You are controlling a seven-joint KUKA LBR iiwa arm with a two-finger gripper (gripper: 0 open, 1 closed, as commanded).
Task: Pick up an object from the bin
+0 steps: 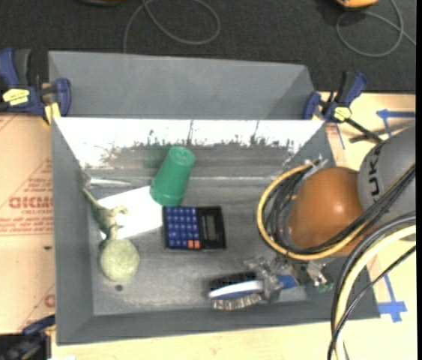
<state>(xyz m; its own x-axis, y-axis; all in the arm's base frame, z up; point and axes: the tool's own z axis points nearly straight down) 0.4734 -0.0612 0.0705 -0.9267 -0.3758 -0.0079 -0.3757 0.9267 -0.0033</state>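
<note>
Gripper [270,277] beside a dark-and-white oblong thing [231,289] at the front of the bin [72,261]; probably light and hard, best pinched across its middle; open or closed, I can't tell.

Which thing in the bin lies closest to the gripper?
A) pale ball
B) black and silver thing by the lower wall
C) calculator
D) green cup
B: the gripper sits right beside the black and silver thing, while the calculator, green cup and pale ball lie farther to the view's left.
</note>
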